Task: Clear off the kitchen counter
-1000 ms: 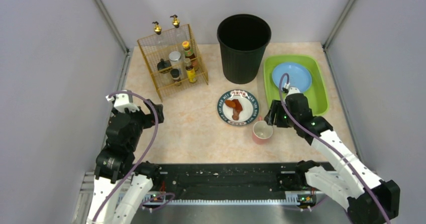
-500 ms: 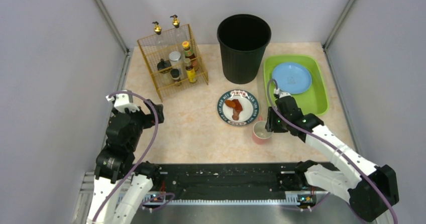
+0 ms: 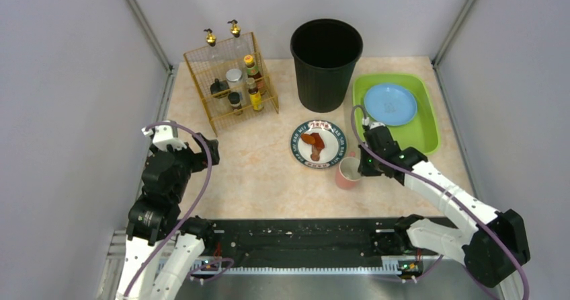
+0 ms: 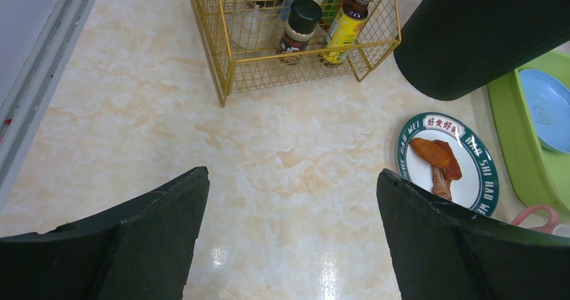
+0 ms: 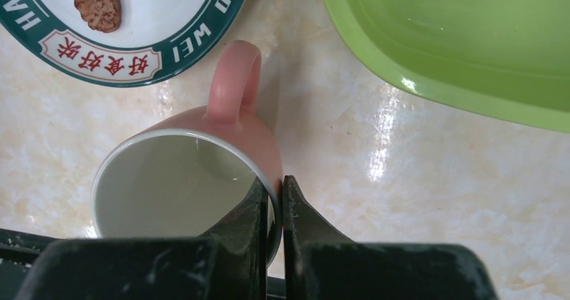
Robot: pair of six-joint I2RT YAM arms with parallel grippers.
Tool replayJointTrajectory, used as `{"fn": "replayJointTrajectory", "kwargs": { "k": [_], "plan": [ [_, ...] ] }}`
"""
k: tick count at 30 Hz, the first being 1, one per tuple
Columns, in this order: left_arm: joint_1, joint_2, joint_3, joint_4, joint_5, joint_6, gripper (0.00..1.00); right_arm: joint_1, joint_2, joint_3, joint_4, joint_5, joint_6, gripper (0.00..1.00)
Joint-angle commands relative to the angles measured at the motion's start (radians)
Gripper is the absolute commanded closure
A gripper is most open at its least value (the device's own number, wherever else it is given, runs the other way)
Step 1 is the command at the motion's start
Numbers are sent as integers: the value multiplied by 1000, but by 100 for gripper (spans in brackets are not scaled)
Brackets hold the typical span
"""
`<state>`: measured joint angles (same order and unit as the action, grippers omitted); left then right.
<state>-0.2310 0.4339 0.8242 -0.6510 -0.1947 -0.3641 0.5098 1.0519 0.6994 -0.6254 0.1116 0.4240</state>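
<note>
My right tool [image 5: 273, 187] pinching the mug [image 5: 235, 122] rim, toward the table's [image 5: 437, 199] front edge, my left tool [image 4: 292, 173] spread wide

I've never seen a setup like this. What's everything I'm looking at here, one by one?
kitchen counter: one, beige-pink marbled, under everything
bin: one, black, far middle
wire rack: one, gold, far left
bottles: several, mixed colours, in the rack
tray: one, lime green, far right
blue plate: one, light blue, in the tray
rimmed plate: one, white with green rim, centre
food: a few pieces, reddish brown, on the rimmed plate
pink mug: one, pink, right of the rimmed plate
rail strip: one, black, near edge
left pincer: one, black, open above the counter's left side
right pincer: one, black, closed on the pink mug's wall
</note>
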Motion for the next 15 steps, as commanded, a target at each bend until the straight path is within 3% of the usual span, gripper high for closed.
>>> {"fn": "replayJointTrajectory", "kwargs": {
  "k": [1, 9, 15],
  "plan": [
    [-4, -6, -4, 33, 14, 5, 1, 17, -64, 118, -45, 17, -20, 100],
    [-4, -8, -3, 33, 15, 5, 1, 17, -101, 373, -204, -23, -45, 100],
    [-4, -8, -5, 33, 14, 5, 1, 17, -110, 483, -228, 125, -34, 100]
  ]
}}
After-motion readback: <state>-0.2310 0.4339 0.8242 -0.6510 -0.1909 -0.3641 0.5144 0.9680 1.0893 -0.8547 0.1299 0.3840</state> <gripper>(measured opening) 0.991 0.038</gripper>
